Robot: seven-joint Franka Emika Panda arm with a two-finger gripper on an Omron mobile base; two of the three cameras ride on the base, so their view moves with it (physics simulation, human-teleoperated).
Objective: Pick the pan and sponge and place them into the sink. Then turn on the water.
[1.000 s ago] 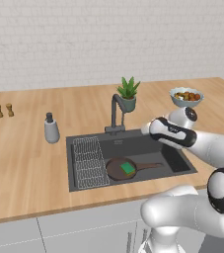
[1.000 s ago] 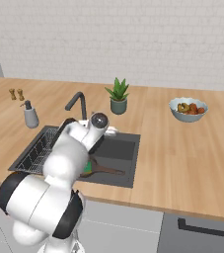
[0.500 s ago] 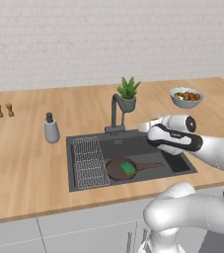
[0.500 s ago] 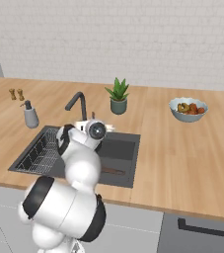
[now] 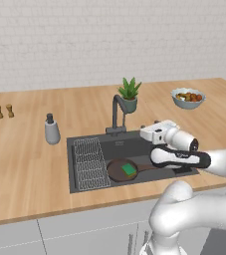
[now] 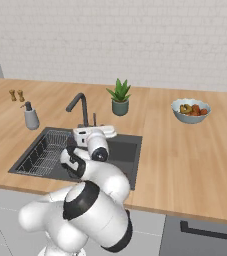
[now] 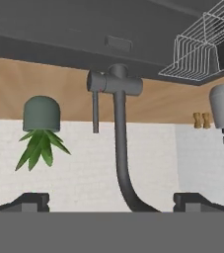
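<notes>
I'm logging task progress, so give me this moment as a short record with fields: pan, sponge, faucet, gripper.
pan: in the sink, right of the rack, handle pointing right
sponge: green, lying in the pan
faucet: no water visible at the spout
gripper: open, empty, above the sink facing the faucet

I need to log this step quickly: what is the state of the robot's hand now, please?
Hand: open, holding nothing; it faces the faucet, with a fingertip on each side of it, not touching.
</notes>
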